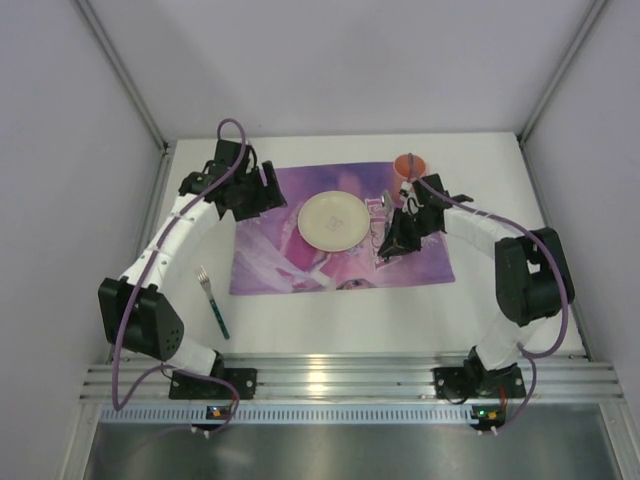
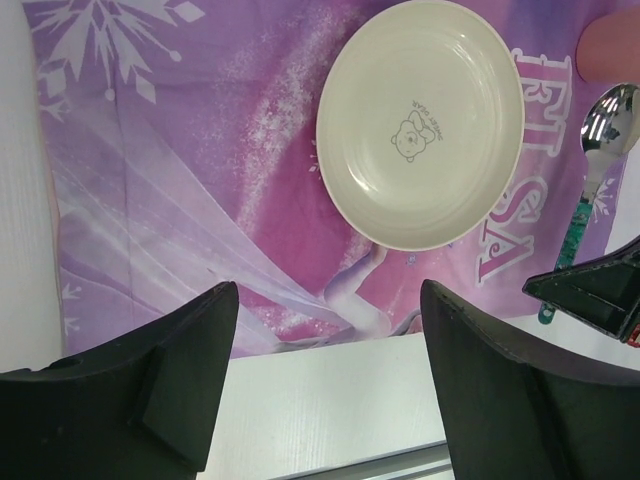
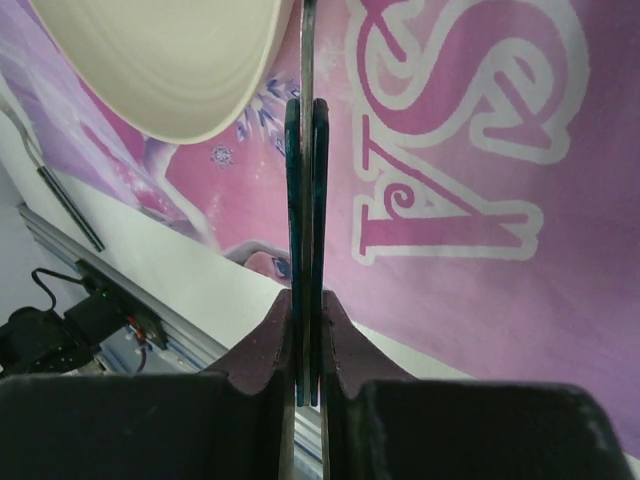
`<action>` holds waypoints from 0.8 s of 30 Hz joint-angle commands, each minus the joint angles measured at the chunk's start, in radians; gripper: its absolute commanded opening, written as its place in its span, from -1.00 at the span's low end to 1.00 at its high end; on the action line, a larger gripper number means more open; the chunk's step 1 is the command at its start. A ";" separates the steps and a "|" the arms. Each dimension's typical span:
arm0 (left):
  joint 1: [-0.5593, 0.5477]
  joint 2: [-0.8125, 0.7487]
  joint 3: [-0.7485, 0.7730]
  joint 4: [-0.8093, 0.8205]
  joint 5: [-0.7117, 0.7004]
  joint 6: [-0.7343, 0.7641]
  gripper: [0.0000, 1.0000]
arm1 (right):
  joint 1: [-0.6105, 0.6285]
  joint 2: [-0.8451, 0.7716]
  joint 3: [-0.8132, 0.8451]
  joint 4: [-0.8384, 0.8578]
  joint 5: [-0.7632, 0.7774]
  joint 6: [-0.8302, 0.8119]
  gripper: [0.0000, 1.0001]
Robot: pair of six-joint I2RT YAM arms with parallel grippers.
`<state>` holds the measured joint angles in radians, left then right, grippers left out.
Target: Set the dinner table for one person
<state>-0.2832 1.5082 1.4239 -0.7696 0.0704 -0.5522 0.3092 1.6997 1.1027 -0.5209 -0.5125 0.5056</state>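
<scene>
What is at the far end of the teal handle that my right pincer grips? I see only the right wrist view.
Observer: A shiny bowl: it is a spoon, lying beside the plate.
Operator: Does the left pincer hold something?
Observer: No, the left pincer is open and empty, above the edge of the placemat.
Operator: Is a cup already there?
Observer: Yes, an orange cup stands at the far edge of the placemat.

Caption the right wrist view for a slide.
Right gripper shut on teal-handled spoon beside cream plate on purple placemat.
</scene>
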 commanded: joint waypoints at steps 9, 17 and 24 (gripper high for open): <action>0.003 -0.019 -0.062 0.053 -0.011 -0.031 0.51 | -0.010 0.159 0.134 -0.042 -0.057 -0.093 -1.00; 0.003 -0.019 -0.069 0.043 -0.030 -0.026 0.50 | -0.009 0.215 0.132 -0.074 0.022 -0.108 -0.90; 0.015 -0.023 -0.071 0.009 -0.055 0.000 0.51 | -0.009 0.199 0.105 -0.114 0.110 -0.105 -0.57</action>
<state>-0.2813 1.5082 1.3632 -0.7628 0.0399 -0.5728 0.3050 1.9152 1.2049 -0.6044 -0.4622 0.4114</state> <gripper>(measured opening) 0.755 0.204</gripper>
